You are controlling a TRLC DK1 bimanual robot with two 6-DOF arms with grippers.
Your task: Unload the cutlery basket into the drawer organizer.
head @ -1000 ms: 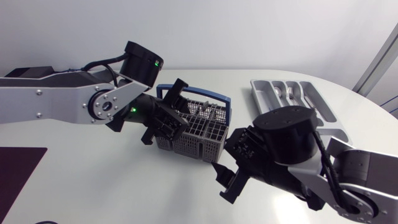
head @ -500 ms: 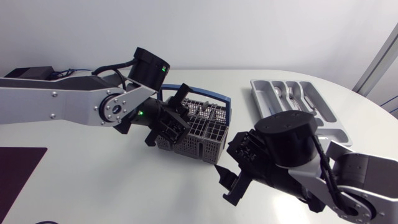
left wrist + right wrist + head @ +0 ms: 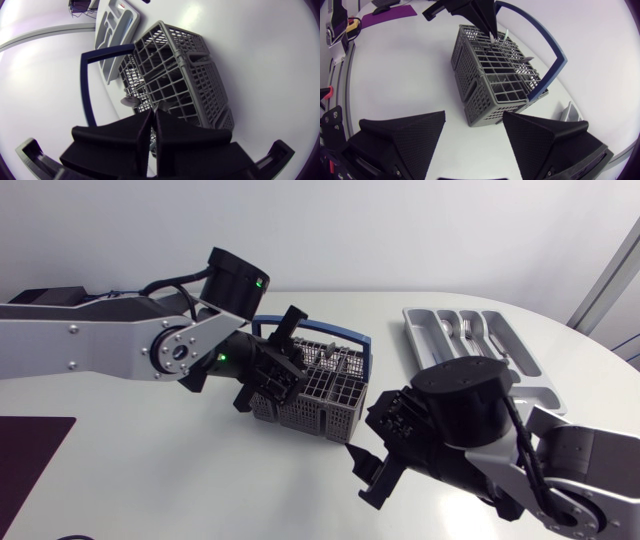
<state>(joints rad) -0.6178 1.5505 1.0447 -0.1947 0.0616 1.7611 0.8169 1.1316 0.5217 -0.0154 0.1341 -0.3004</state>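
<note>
The grey wire cutlery basket (image 3: 325, 385) with its raised blue handle (image 3: 312, 329) stands mid-table. My left gripper (image 3: 280, 368) dips into the basket's left end. In the left wrist view the gripper (image 3: 152, 117) has its fingers pressed almost together on a thin silver cutlery handle (image 3: 156, 107), over the basket (image 3: 180, 75). The right wrist view shows the same fingertips (image 3: 487, 22) pinching a silver piece (image 3: 492, 37) above the basket (image 3: 495, 80). My right gripper (image 3: 362, 470) is open and empty, in front of the basket (image 3: 474, 119). The grey drawer organizer (image 3: 520, 365) lies at the back right.
Some cutlery (image 3: 468, 330) lies in the organizer's far compartments. A dark purple mat (image 3: 35, 450) sits at the front left. Bare white table lies between the basket and the organizer and along the front.
My left gripper has barely moved at the basket's left end. My right gripper has sunk slightly toward the table's front.
</note>
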